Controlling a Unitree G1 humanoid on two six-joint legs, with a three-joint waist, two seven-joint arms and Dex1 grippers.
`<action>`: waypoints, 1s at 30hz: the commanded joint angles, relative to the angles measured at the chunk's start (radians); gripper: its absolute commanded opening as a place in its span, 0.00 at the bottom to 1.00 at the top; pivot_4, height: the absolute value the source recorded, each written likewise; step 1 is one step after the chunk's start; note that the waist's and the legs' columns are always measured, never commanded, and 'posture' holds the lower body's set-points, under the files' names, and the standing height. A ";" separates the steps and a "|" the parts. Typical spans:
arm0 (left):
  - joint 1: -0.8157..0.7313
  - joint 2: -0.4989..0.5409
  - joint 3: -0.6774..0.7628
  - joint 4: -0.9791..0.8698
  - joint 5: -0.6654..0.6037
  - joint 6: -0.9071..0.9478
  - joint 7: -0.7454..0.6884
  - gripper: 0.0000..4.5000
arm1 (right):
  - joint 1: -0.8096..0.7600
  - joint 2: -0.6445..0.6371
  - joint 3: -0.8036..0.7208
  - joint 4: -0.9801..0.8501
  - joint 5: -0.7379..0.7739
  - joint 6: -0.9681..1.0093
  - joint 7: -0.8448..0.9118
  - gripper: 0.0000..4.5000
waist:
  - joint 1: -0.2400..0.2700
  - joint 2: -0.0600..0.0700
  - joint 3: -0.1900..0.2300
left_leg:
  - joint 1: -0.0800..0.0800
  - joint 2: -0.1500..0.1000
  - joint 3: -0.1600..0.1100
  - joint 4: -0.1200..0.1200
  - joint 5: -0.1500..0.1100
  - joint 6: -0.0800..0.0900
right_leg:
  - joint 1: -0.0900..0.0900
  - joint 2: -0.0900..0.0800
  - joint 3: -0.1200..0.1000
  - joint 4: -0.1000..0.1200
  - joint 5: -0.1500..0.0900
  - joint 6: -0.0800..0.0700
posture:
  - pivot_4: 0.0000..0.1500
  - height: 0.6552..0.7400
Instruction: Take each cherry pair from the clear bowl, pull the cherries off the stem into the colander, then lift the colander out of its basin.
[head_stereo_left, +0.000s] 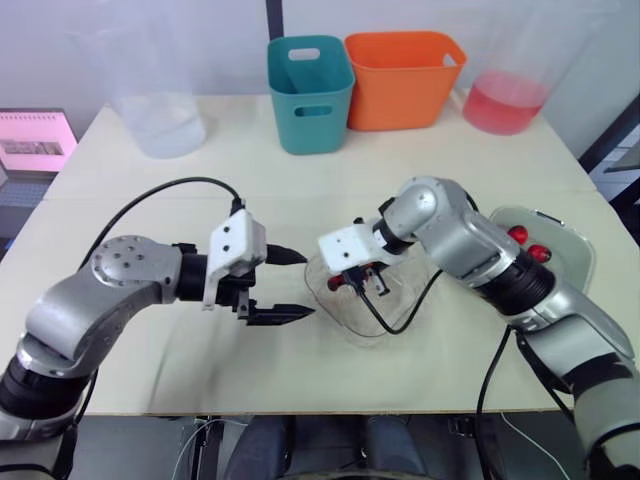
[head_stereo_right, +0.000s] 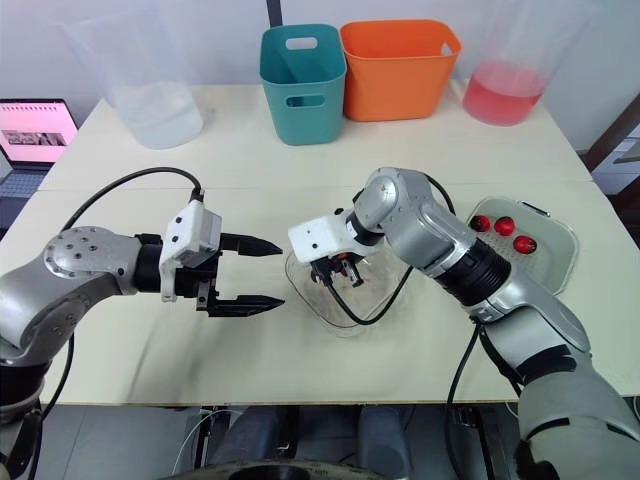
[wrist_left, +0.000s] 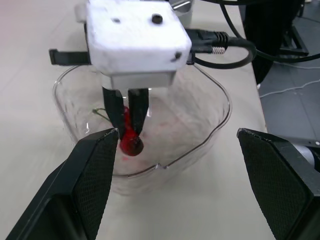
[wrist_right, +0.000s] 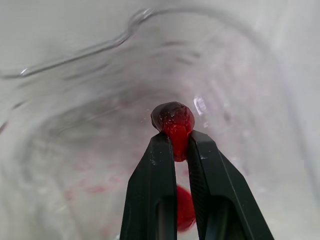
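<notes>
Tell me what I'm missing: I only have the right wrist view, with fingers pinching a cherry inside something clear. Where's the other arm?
Observer: The left gripper hovers at the robot's left side of the clear bowl, its fingers wide open and aimed at it.
Reviewer: Is that bowl lifted off anything?
Observer: No, it stands on the table; the right gripper reaches down into it, shut on the cherry pair.
Reviewer: Anything in the colander?
Observer: Three cherries lie in the colander, to the robot's right of the bowl.
</notes>
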 joint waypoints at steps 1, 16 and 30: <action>-0.021 0.005 0.013 -0.008 0.007 -0.024 -0.007 0.89 | 0.004 -0.027 -0.038 -0.018 0.001 -0.015 0.001 0.29 | 0.000 0.000 0.000 | 0.000 0.000 0.000 0.000 0.000 0.000 | 0.000 0.000 0.000 0.000 0.000 0.000 | 1.00 1.00; -0.015 0.075 0.009 0.051 0.054 -0.052 -0.080 0.89 | 0.118 -0.171 -0.230 -0.326 0.171 0.652 -0.107 0.61 | 0.001 0.000 0.000 | 0.000 0.000 0.000 0.000 -0.001 0.001 | 0.000 0.000 0.000 0.000 0.000 0.000 | 1.00 1.00; -0.029 0.052 -0.009 0.062 0.082 -0.076 -0.096 0.89 | 0.104 -0.181 -0.071 -0.282 0.217 0.699 -0.262 0.61 | -0.003 0.000 0.000 | 0.000 0.000 0.001 0.000 -0.003 0.005 | -0.001 0.000 0.000 0.000 0.000 0.000 | 1.00 1.00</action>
